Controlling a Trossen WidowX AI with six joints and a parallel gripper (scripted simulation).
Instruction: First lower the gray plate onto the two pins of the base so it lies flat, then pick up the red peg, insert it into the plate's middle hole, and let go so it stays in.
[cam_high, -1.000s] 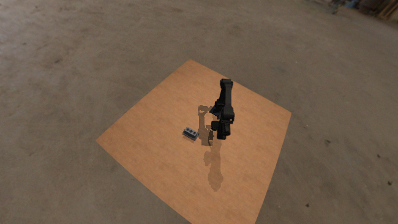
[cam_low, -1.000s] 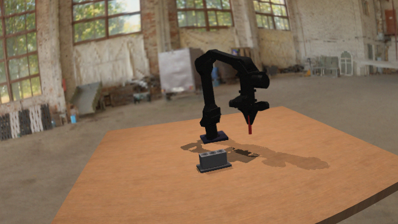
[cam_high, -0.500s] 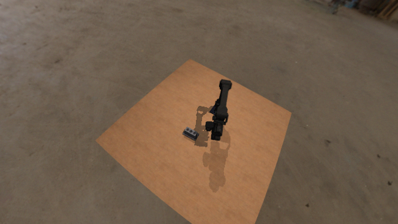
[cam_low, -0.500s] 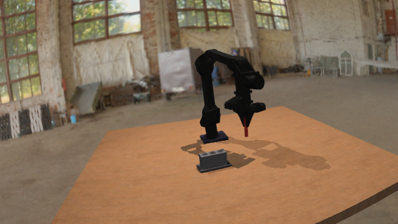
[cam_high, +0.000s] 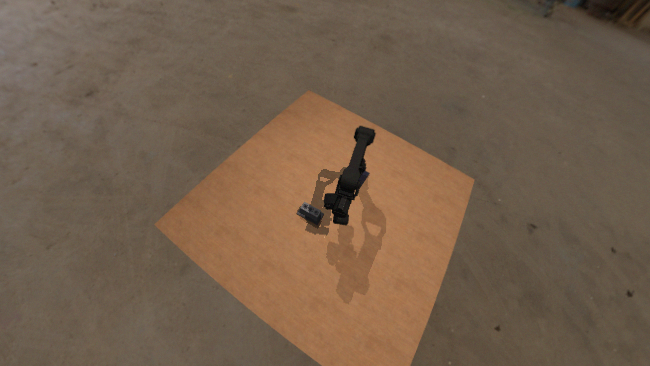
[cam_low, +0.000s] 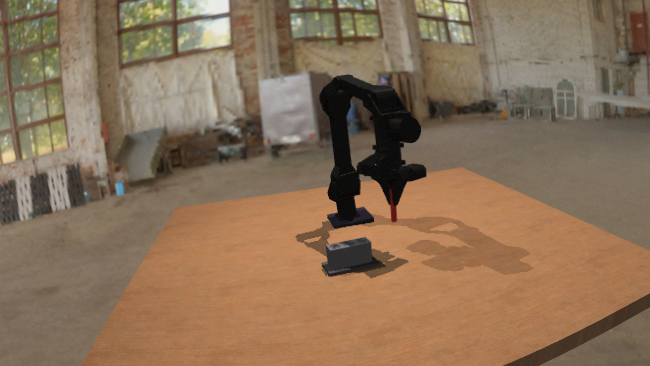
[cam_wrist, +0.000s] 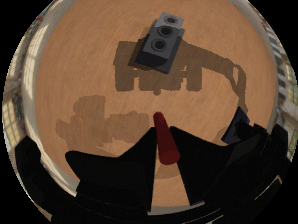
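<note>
The gray plate (cam_high: 311, 213) (cam_low: 349, 254) (cam_wrist: 152, 55) shows as a gray block with three round holes in a row on its top. It sits level on the dark, wider flange of the base (cam_low: 337, 271). The pins cannot be made out. My gripper (cam_low: 393, 201) (cam_wrist: 162, 131) is shut on the red peg (cam_low: 394, 214) (cam_wrist: 169, 154). The peg hangs roughly upright, its lower end sticking out below the fingertips, above the table. In the exterior view the gripper is behind and to the right of the plate. The peg is hidden in the top view.
The wooden table top (cam_high: 240, 210) (cam_low: 225, 300) (cam_wrist: 75, 75) carries everything. The arm's dark blue mount (cam_low: 351, 217) (cam_wrist: 236, 125) stands behind the plate in the exterior view. The arm's shadow falls across the table and partly over the plate.
</note>
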